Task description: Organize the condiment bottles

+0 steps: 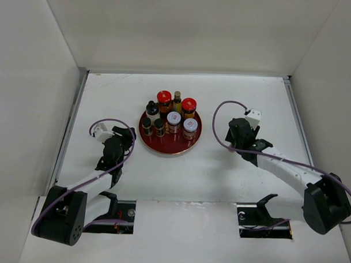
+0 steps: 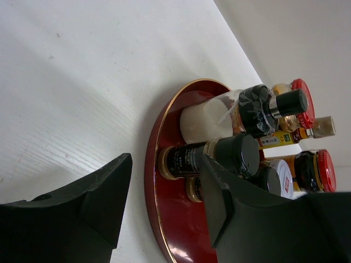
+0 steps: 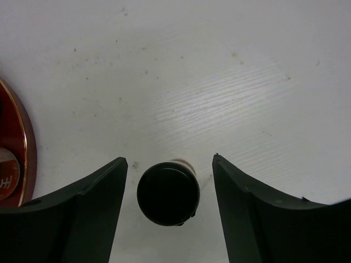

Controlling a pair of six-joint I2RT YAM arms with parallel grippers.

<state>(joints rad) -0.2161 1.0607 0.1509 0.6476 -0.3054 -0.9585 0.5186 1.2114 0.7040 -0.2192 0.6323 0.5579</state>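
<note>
**Condiment set: eight pieces on tray, one on table**

1. Left gripper (image 2: pixel 164 158). The fingers are spread and nothing is held. It hovers at the left rim of the tray (image 2: pixel 152 181). Whether a finger touches the rim cannot be told.

2. Right gripper (image 3: pixel 170 159). The fingers are spread and point down at the table (image 3: pixel 230 66), right of the tray and apart from it.

3. Black-capped jar (image 3: pixel 168 193). One piece, upright on the table between the right gripper's fingers. There is a gap on each side and it is not pinched. In the top view the gripper hides it.

4. Tray. Round and red with a gold edge, it sits mid-table between the two grippers. It carries eight pieces, all upright and packed close.
   - Near row, left to right:
     - two spice jars (image 1: pixel 147 126), (image 1: pixel 159 127), both black-capped
     - two silver-lidded jars (image 1: pixel 174 120), (image 1: pixel 190 127)
   - Far row, left to right:
     - white bottle (image 1: pixel 152 111), black-capped and nearest the left gripper along with the left spice jar
     - red-capped jar (image 1: pixel 164 98)
     - amber bottle (image 1: pixel 177 100), slim, standing between the two red caps
     - a second red-capped jar (image 1: pixel 189 105)
</note>
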